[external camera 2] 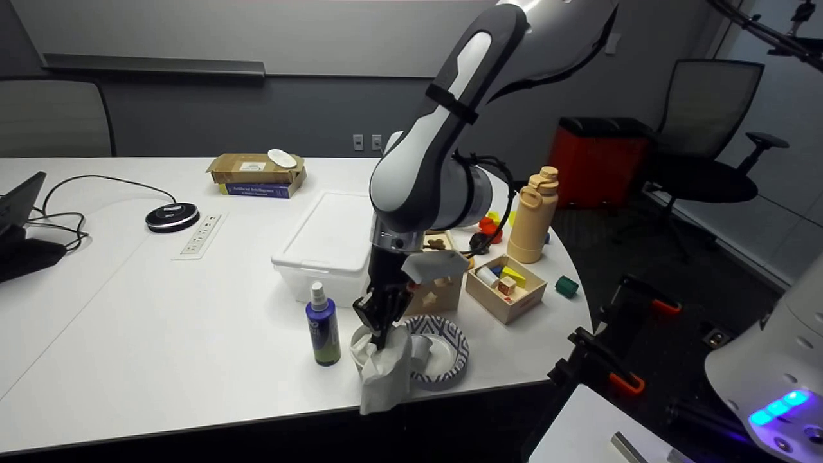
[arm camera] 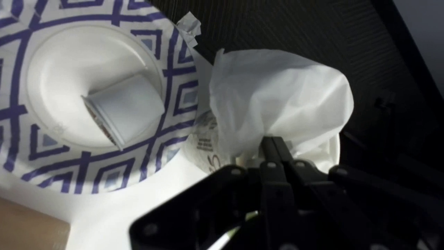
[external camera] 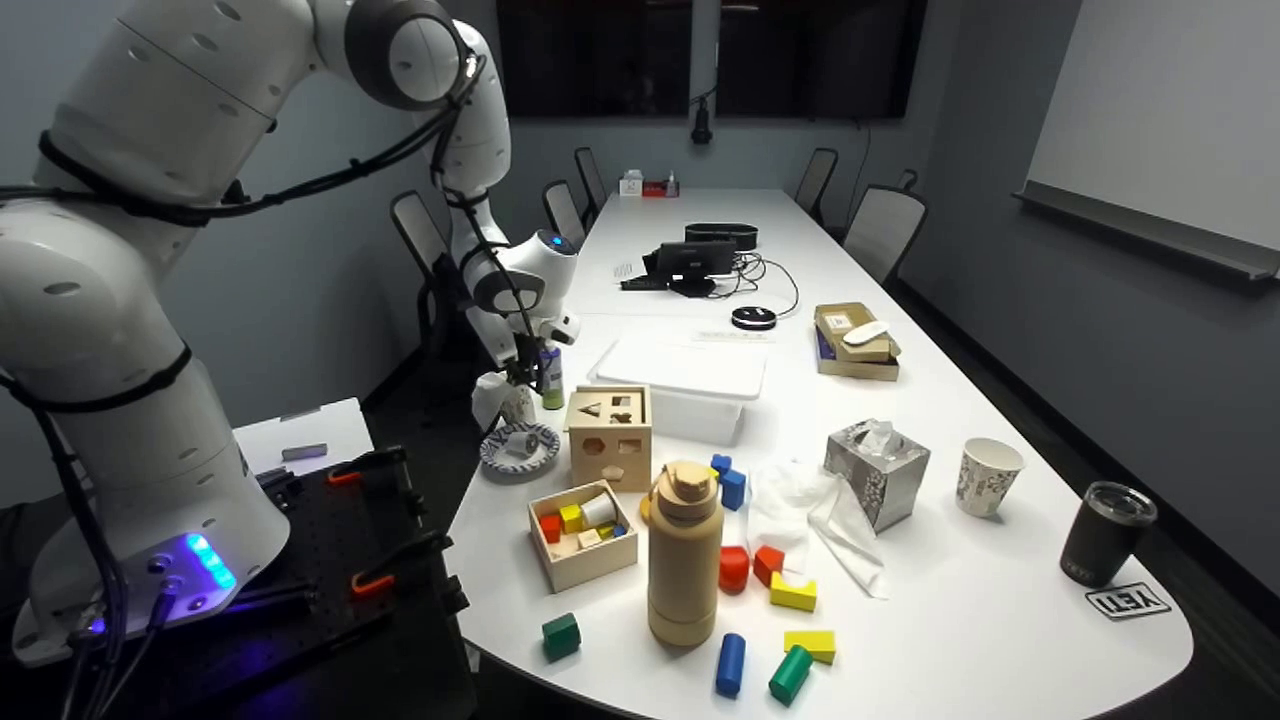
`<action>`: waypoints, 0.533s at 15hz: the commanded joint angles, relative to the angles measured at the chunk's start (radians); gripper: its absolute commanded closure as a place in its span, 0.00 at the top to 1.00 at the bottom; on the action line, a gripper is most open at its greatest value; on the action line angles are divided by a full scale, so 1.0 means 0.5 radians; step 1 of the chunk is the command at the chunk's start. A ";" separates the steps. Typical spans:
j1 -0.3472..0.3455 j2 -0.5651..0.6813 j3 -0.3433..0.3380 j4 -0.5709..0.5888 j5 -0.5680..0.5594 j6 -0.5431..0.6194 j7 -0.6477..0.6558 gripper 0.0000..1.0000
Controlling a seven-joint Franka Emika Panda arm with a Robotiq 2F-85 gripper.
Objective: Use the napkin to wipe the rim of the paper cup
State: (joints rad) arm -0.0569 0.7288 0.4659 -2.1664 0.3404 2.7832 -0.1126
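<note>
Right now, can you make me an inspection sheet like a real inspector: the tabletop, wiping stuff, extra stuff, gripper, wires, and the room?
Surface: white tabletop, busy at its rounded end.
Job's things: white napkin draped partly over the rim of a patterned paper cup near the tabletop's edge.
Clutter: paper plate bearing a small cup on its side, spray bottle, wooden shape sorter, wooden box of blocks, tan bottle, tissue box, second paper cup, black tumbler, loose blocks.
Gripper: shut on the napkin.
Cables: black cables strapped to the robot arm; thin black cord on the tabletop.
Surroundings: office chairs, whiteboard, dark wall screens.
</note>
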 commanded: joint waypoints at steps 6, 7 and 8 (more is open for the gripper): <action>0.122 -0.091 -0.067 0.017 0.005 -0.041 0.077 0.00; 0.134 -0.096 -0.077 0.014 0.000 0.002 0.063 0.00; 0.144 -0.103 -0.086 0.007 -0.002 0.050 0.054 0.00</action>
State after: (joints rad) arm -0.0162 0.7155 0.4481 -2.1490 0.3449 2.7692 -0.1071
